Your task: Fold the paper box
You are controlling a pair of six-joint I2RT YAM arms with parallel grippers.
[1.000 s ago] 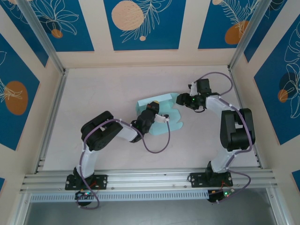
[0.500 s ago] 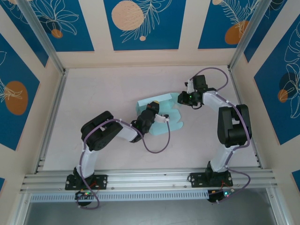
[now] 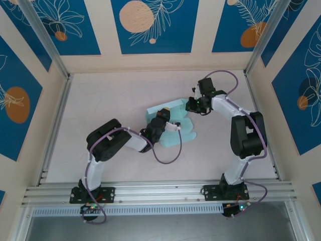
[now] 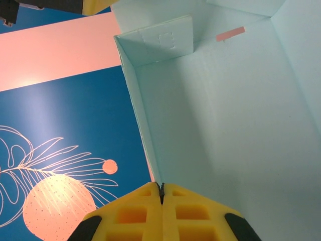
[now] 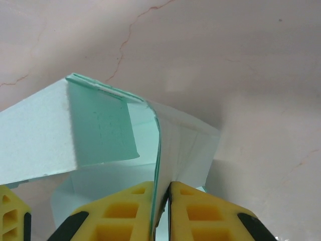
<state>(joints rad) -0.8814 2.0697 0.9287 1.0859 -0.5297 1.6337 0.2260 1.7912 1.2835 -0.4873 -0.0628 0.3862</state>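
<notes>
The paper box [image 3: 184, 129] lies near the middle of the table [image 3: 110, 95], between the two arms and partly erected. One long wall stands up along its far side, while rounded flaps lie flat toward the near side.

The left gripper [image 4: 161, 193] has its yellow fingers [image 4: 135, 213] pressed together on the top edge of an upright side wall; the thin card runs straight into the seam between the pads. The right gripper [image 5: 161, 198] is still closing on a flap at the box's right end, and that flap curves where it leaves the pads.

The card looks very light and thin. It is stiff across a flat panel but bends readily, so it will probably buckle or take a stray crease if pulled off the scored lines. It could also slide on the smooth tabletop unless one arm anchors it.

The best hold is likely a shallow pinch on a flap's free edge, close to its fold line, with the other arm pinning a wall — much as both arms sit now.
</notes>
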